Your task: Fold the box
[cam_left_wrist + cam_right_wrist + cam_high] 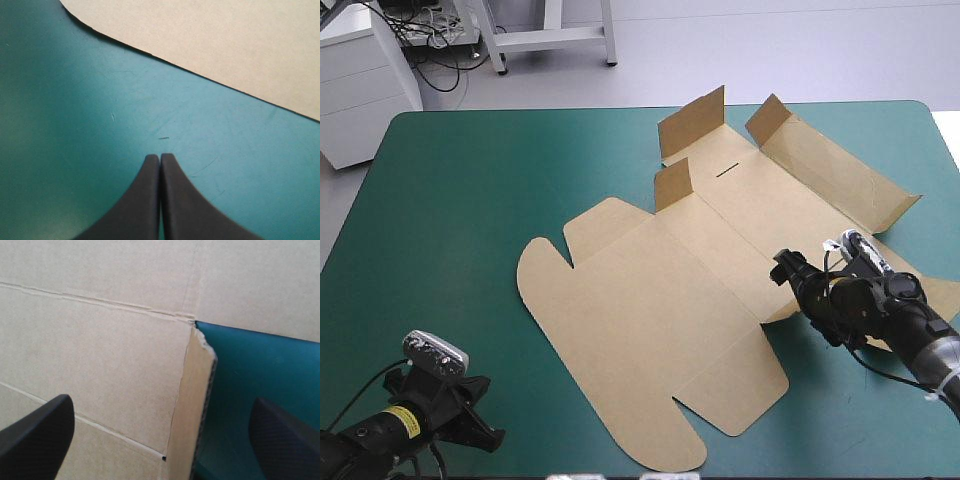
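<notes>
The brown box [660, 300] lies mostly flat mid-table on the teal-green cover [450, 200]; it looks light and stiff, bending only at its creases; the right gripper [783, 268] stands wide astride a raised side flap [192, 405], a sensible hold; the left gripper [160, 156], closed and empty, is beside the box.

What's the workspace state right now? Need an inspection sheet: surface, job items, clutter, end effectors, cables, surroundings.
Surface: teal-green cover, bare apart from the job's thing.
Job's things: box, brown board lying mostly flat; far flaps stand raised.
Clutter: nothing seen.
End effectors: left end effector shut, over bare cover, box edge ahead of it, not touching. Right end effector open, straddling a raised side flap at the box's right edge.
Cables: black cords along both arms; more loose on the floor beyond the table.
Surroundings: white drawer cabinet and white metal stand beyond the table.
</notes>
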Tool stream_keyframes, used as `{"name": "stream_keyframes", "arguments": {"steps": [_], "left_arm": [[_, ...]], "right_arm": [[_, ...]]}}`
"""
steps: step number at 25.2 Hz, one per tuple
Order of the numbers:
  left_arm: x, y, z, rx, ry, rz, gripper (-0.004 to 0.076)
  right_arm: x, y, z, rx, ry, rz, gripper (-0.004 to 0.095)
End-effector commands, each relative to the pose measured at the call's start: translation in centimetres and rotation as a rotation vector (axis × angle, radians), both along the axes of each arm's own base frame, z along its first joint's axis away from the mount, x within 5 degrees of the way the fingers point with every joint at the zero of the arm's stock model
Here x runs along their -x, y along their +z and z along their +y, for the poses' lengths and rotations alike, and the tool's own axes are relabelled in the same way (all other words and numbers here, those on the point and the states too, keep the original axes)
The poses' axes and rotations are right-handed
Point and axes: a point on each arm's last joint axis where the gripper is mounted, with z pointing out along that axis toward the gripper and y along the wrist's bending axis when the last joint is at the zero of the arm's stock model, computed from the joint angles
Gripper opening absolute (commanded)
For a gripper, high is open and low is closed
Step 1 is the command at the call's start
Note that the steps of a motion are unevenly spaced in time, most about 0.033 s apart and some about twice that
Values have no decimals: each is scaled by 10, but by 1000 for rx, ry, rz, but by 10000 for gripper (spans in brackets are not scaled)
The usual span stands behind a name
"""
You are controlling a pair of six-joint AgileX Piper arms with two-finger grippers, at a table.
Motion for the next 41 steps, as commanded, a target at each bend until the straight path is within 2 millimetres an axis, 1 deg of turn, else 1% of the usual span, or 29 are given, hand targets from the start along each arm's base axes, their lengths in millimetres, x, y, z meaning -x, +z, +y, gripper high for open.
{"name": "stream_keyframes", "arguments": {"steps": [1, 2, 3, 4, 5, 6, 13, 18, 21, 23, 26, 29, 33, 34, 35, 36, 38, 40, 41], "left_arm": [[-4, 11, -2, 38, -1, -63, -32], [-4, 11, -2, 38, -1, -63, -32], [-4, 11, -2, 38, -1, -63, -32], [-4, 11, -2, 38, -1, -63, -32], [-4, 11, -2, 38, -1, -63, -32], [-4, 11, -2, 38, -1, -63, -32], [-4, 11, -2, 38, -1, -63, -32], [-4, 11, -2, 38, -1, -63, -32], [-4, 11, -2, 38, -1, -63, -32], [-4, 11, -2, 38, -1, -63, -32], [-4, 11, -2, 38, -1, -63, -32], [-4, 11, -2, 38, -1, -63, -32], [-4, 11, -2, 38, -1, -63, -32], [-4, 11, -2, 38, -1, -63, -32], [-4, 11, -2, 38, -1, -63, -32], [-4, 11, -2, 38, -1, -63, -32], [-4, 11, -2, 38, -1, -63, -32], [-4, 11, -2, 38, -1, -63, -32], [-4, 11, -2, 38, -1, -63, -32]], "right_arm": [[-8, 12, -1, 3, -7, -83, 650], [-8, 11, -1, -4, -26, -78, 417], [-9, 11, -1, -10, -33, -80, 293], [-9, 12, -1, -12, -35, -83, 102], [-9, 12, -1, -11, -33, -84, -24], [-9, 11, -1, -9, -31, -82, -13], [-9, 11, -2, 27, -1, -90, -23], [-13, 15, -2, 145, 143, -173, -23], [-17, 25, -2, 212, 212, -230, -23], [-20, 34, -4, 278, 254, -252, -23], [-25, 51, -7, 396, 327, -282, -23], [-29, 73, -10, 538, 415, -308, -23], [-33, 107, -15, 720, 530, -358, -23], [-34, 120, -16, 786, 572, -386, -23], [-34, 127, -15, 815, 594, -404, -24], [-35, 139, -15, 868, 634, -443, -24], [-36, 151, -14, 956, 709, -487, -24], [-41, 159, -13, 1054, 800, -501, -24], [-43, 160, -13, 1069, 817, -502, -24]]}}
